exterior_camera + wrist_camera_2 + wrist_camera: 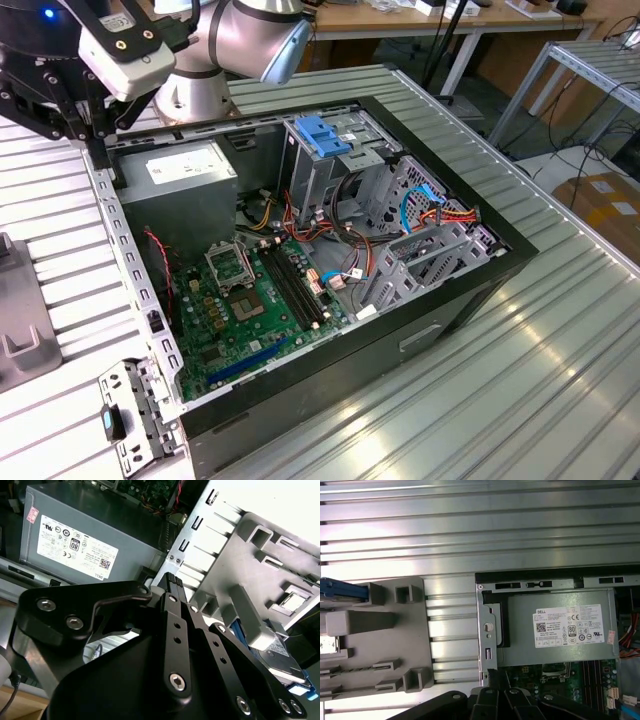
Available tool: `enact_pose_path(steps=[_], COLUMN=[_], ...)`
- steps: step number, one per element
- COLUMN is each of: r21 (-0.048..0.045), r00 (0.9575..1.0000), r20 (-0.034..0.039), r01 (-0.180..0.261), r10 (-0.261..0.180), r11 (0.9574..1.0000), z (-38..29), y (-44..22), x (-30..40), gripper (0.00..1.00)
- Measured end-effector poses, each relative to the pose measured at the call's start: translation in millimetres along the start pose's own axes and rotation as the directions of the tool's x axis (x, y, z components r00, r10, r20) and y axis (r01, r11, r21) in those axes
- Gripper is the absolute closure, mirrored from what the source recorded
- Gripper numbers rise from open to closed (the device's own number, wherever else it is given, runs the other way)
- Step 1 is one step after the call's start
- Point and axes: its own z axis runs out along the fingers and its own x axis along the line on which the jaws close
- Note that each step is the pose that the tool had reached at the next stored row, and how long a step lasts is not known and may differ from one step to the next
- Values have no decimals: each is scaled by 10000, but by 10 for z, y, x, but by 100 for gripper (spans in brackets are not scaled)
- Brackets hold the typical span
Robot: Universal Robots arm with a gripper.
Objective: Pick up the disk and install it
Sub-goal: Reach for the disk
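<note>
The disk (278, 656) lies in a grey plastic holder (260, 570) on the table beside the computer case. Its bright blue carrier edge shows at one end, and the same disk's blue rail (342, 590) shows at the holder's edge in the first wrist view. My gripper (90, 125) hangs above the back corner of the open case (470, 270), on the exterior view's left, over the power supply. In the second wrist view my gripper (173, 580) has its black fingers pressed together with nothing between them. The gripper stands apart from the disk.
Inside the case are a grey power supply (185, 170) with a white label, a green motherboard (250, 300), a metal drive cage with a light-blue latch (325, 135), and loose cables (440, 215). The ribbed metal table (520, 380) spreads around. A small bracket (130, 415) lies by the case's back.
</note>
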Motion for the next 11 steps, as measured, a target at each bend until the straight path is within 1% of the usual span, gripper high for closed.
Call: enact_pose_path(steps=[11], r21=[0], r00=[10000], r20=[0], r01=[0], r10=[0], r11=[10000], z=[0], y=[-1], x=[20], gripper=[90])
